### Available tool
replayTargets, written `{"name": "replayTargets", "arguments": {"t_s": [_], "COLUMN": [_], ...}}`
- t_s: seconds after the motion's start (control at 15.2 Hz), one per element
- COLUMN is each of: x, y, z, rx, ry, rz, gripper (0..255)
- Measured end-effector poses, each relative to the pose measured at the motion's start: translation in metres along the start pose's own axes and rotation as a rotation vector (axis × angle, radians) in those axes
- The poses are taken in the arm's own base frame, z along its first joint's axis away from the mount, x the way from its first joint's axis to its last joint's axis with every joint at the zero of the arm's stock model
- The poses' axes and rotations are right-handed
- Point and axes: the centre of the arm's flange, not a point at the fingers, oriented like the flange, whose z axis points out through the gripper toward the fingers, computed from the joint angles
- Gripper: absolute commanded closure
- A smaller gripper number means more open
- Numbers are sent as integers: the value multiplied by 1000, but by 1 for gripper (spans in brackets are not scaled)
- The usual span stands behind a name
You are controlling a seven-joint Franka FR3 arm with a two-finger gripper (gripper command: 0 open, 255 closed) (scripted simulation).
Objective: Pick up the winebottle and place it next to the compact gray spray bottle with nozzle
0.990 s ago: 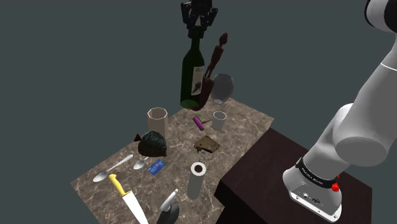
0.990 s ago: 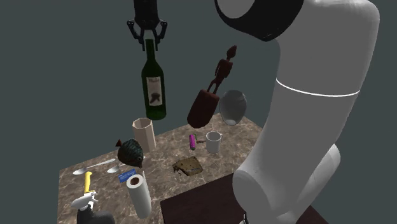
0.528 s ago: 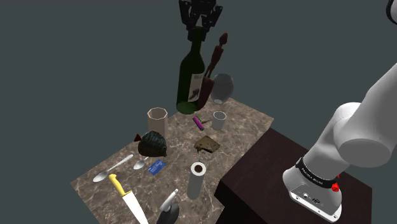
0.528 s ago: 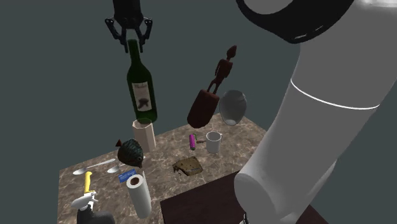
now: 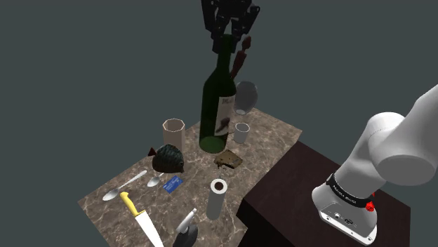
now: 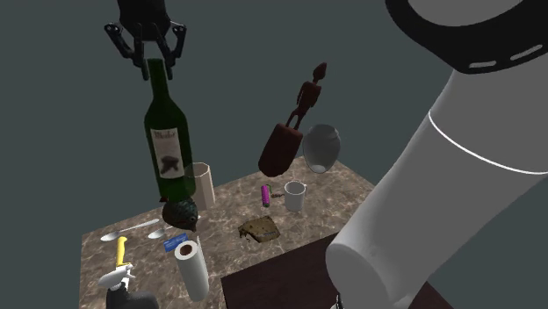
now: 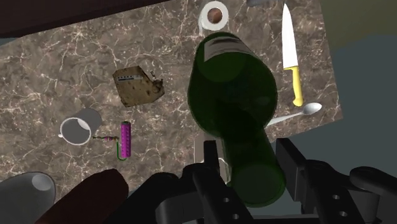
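Green glass winebottle (image 5: 216, 112) above the veined marble desk (image 5: 270, 140).
Black pincer (image 5: 226, 41) clamped on its neck; long axis near upright, base down.

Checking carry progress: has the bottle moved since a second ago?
Yes: in the second exterior view the bottle moved left, past the cup.

Soft, even light leaves the marbled counter (image 5: 274, 137) only moderately bright against a flat, dark grey-green backdrop, and the shadows under the things on it are faint. The white arm (image 5: 393, 151) is the brightest surface, shading gently to grey along its curves, while the dark green wine bottle (image 5: 216, 105) carries a dull sheen. Every view is sharp to its edges.
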Motion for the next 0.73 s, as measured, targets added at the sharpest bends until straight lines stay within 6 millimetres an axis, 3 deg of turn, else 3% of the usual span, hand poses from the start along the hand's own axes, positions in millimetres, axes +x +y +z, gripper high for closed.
{"name": "replayTargets", "arguments": {"t_s": [0.73], "x": [-123], "y": [-77], "z": [-25], "rx": [1], "ry": [0], "rz": [-1], "gripper": [255]}}
